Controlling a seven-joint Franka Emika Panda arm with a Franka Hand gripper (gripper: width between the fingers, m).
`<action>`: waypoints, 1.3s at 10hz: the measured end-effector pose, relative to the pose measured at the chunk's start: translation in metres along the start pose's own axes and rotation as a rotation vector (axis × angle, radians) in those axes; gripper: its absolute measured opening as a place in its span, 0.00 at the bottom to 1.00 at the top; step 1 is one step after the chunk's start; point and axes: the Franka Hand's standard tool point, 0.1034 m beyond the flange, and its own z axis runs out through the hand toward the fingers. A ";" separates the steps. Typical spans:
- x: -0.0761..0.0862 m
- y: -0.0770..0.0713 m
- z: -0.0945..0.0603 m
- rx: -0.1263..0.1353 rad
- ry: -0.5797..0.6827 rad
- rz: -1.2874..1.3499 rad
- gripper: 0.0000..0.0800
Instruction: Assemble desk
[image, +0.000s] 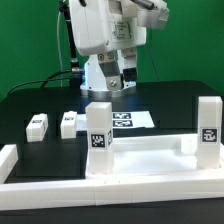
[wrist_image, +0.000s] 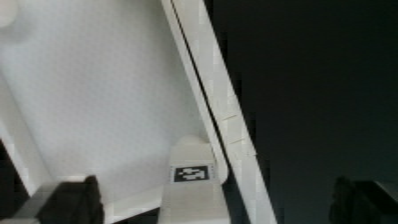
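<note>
The desk's white tabletop (image: 150, 160) lies near the front of the black table. Two tagged square legs stand upright on it, one toward the exterior view's left (image: 98, 138) and one toward its right (image: 208, 122). Two more tagged legs lie loose on the table, one (image: 37, 125) beside the other (image: 68, 122). My gripper (image: 119, 84) hangs high over the tabletop, touching nothing. In the wrist view the gripper (wrist_image: 217, 206) is open, with its dark fingers (wrist_image: 68, 202) far apart. Below it are the tabletop (wrist_image: 89, 100) and a tagged leg (wrist_image: 192, 176).
The marker board (image: 133, 121) lies flat under the arm. A long low white border bar (image: 110, 203) runs along the front edge, and another (image: 8, 160) runs along the exterior view's left. A green wall stands behind.
</note>
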 end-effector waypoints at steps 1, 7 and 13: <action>0.000 0.000 0.000 0.000 0.000 0.000 0.81; -0.022 0.043 0.025 -0.107 0.011 -0.266 0.81; -0.029 0.058 0.032 -0.100 0.025 -0.269 0.81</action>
